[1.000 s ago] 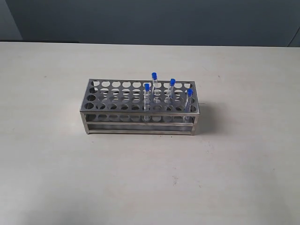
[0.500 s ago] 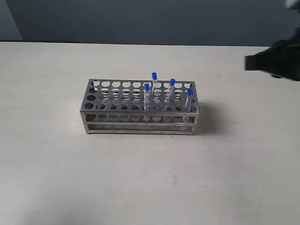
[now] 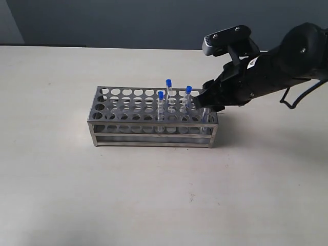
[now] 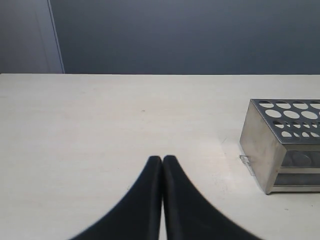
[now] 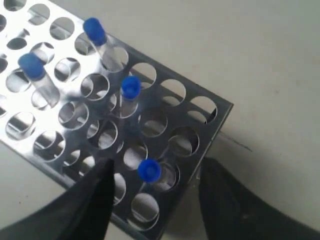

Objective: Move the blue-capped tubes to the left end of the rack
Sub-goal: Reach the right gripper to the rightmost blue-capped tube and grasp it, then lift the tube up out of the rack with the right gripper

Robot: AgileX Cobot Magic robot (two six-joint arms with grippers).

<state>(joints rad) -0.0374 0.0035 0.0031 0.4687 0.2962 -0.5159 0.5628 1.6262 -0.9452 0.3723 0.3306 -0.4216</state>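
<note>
Since the right hand (image 5: pixel 152 172) hangs just over the right end of the rack (image 5: pixel 212 107), the closest tube (image 5: pixel 149 170) sits between its two dark fingers (image 5: pixel 95 200) — they are spread wide and hold nothing. That tube stands up in a hole by the rack's corner, so I think the hand must go straight down to catch it. The left hand (image 4: pixel 162 161) is well apart, low over the desk (image 4: pixel 100 115) past the rack's left end, its fingers pressed tight together with nothing in them. All four blue-capped tubes (image 5: pixel 131 86) are thin and clear with bright blue tops, and all stand in the right half — none at the left end yet.
</note>
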